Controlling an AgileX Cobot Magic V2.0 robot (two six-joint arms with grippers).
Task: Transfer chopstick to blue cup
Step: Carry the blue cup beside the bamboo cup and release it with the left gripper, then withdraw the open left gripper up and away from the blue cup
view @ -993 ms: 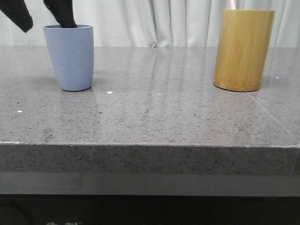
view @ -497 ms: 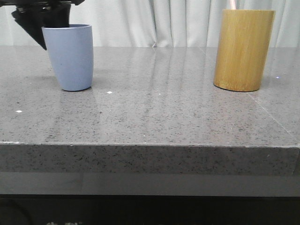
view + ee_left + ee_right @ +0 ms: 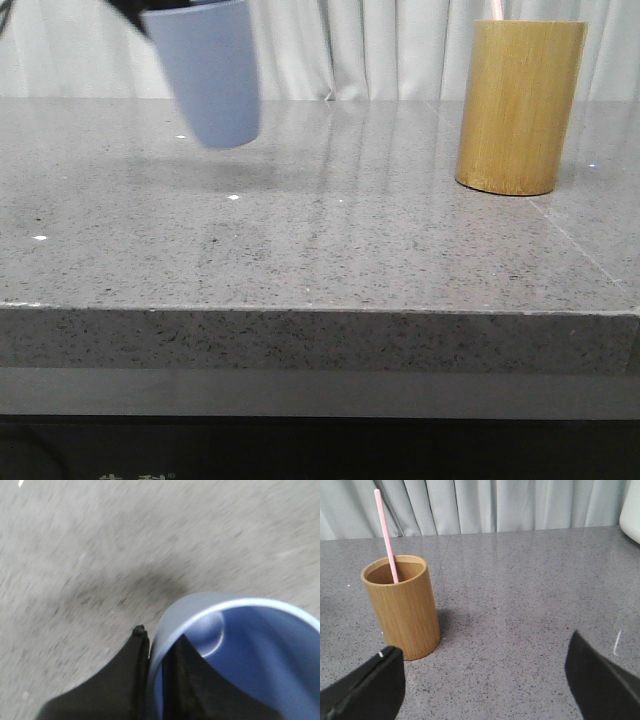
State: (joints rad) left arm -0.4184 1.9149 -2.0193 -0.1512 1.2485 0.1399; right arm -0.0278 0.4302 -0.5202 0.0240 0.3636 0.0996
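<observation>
The blue cup [image 3: 208, 78] hangs tilted above the table's far left, lifted off the surface. My left gripper [image 3: 160, 641] is shut on its rim, one finger inside the cup [image 3: 250, 655] and one outside. A single pale pink chopstick [image 3: 385, 535] stands in the bamboo cylinder holder [image 3: 403, 608]; only its tip [image 3: 495, 10] shows above the holder [image 3: 518, 105] in the front view. My right gripper [image 3: 482, 649] is open over bare table, short of the holder, with nothing between its fingers.
The grey speckled table [image 3: 330, 240] has its front edge close to the front camera. A white curtain [image 3: 370, 50] hangs behind it. A pale rounded object [image 3: 632, 510] shows at the edge of the right wrist view; what it is cannot be told.
The left gripper closed on the blue cup's rim, lifted it off the table and carried it to the right, tilting it. The bamboo holder and chopstick have not moved.
</observation>
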